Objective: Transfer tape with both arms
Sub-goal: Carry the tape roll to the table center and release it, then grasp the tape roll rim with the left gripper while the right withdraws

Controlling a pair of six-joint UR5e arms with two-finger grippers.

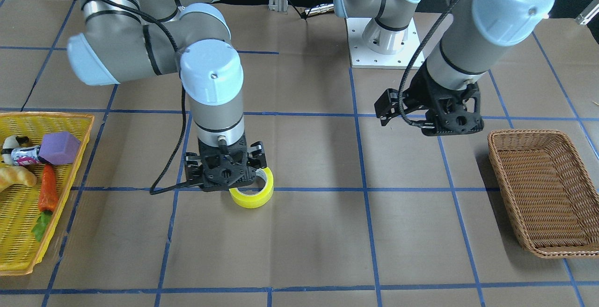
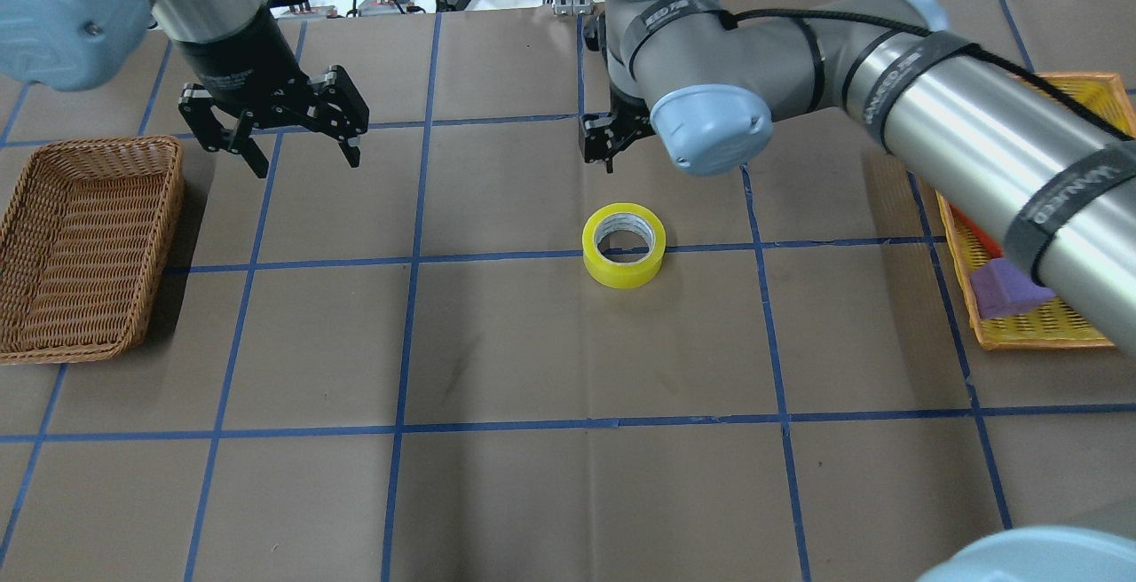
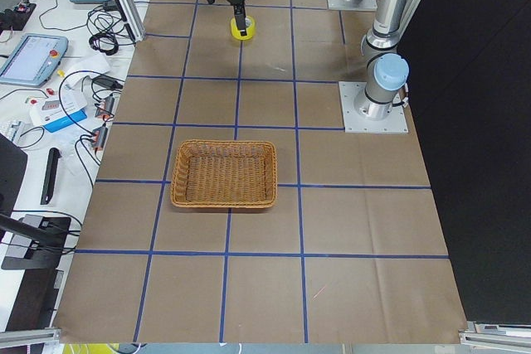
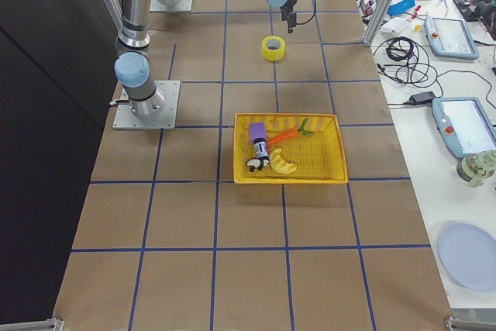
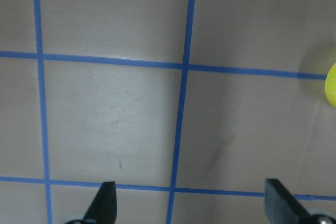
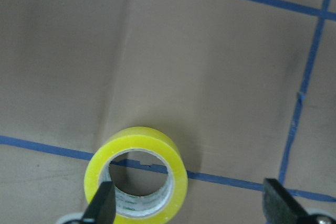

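High above the tape (image 2: 625, 273), which lies flat on a blue grid line (image 2: 497, 255) of the table (image 2: 532, 493), the right gripper (image 6: 191, 203) hovers with jaws spread wide, one finger (image 6: 104, 204) over the roll's rim. Well apart from the tape, toward the wicker basket (image 2: 167, 209), the left gripper (image 2: 306, 165) hangs released, gripping nothing.

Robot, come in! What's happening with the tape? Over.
Left pincer open, empty. Right pincer open, high over the yellow tape roll. Roll flat on the table, ungripped. Nothing blocking it.
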